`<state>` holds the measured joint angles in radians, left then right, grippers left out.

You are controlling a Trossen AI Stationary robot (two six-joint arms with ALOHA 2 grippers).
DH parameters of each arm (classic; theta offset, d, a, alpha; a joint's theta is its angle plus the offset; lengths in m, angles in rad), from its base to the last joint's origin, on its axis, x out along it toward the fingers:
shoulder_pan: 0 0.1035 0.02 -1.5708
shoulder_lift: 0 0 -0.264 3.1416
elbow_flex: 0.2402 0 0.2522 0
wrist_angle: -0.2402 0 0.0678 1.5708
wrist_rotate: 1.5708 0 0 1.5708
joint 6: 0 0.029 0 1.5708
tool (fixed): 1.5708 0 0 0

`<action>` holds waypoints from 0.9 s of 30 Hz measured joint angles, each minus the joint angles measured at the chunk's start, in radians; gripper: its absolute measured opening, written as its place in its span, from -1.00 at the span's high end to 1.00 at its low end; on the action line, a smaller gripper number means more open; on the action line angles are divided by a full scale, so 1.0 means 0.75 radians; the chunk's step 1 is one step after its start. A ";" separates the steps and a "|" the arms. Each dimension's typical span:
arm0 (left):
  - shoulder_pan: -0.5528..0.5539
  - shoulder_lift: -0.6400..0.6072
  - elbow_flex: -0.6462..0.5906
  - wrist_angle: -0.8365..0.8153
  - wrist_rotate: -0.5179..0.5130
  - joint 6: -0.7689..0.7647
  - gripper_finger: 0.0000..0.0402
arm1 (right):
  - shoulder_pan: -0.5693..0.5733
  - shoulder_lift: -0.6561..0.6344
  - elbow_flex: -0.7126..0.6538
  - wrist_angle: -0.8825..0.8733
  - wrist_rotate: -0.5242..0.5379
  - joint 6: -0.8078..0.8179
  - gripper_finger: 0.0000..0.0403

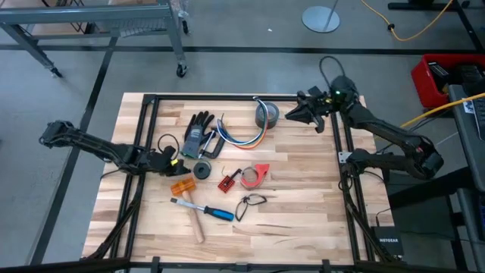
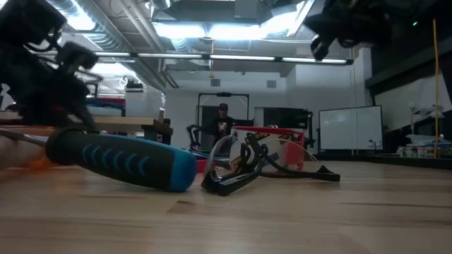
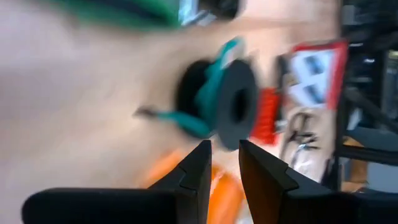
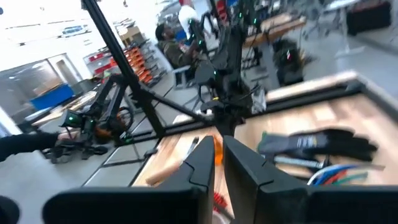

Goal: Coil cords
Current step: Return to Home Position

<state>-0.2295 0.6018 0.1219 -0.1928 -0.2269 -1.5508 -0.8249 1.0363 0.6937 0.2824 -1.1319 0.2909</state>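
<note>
The wooden tabletop (image 1: 303, 197) carries everything. The left arm (image 1: 91, 142) reaches in low from its side, and the left claw (image 1: 173, 164) sits just beside a small black roll (image 1: 202, 170). Its fingers (image 3: 198, 169) stand almost together with only a slim gap, gripping nothing. The right arm (image 1: 379, 129) bends over the far right corner, with the right claw (image 1: 291, 115) raised next to a grey tape roll (image 1: 267, 114). Its fingers (image 4: 200, 158) are closed to a sliver and hold nothing.

A dark glove (image 1: 198, 133) lies toward the far side. The cords (image 1: 244, 139) rest on the wood between the glove and the grey tape roll, as a loose curved bunch of blue, white and orange wires, untouched by either claw. Nearer the front lie a wooden-handled hammer (image 1: 194, 221) and a blue-handled screwdriver (image 1: 217, 213), crossing each other. Mid-table are a red tape dispenser (image 1: 256, 175), an orange piece (image 1: 182, 186), a small red part (image 1: 226, 182) and a pair of black safety glasses (image 1: 251, 202).
</note>
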 joint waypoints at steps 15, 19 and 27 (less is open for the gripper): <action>0.001 -0.582 0.004 -0.069 -0.380 0.958 0.64 | 0.000 -0.555 0.000 -0.420 0.355 -0.067 0.82; 0.001 -0.645 0.004 -0.045 -0.387 1.285 0.64 | 0.000 -0.648 0.000 -0.534 0.435 -0.089 0.81; 0.001 -0.730 -0.003 0.038 -0.386 1.705 0.64 | 0.000 -0.786 0.000 -0.644 0.422 -0.091 0.82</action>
<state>-0.2291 0.0546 0.1196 -0.1640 -0.5165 -0.2721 -0.8253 0.4472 0.6937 -0.2006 -0.8151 0.2230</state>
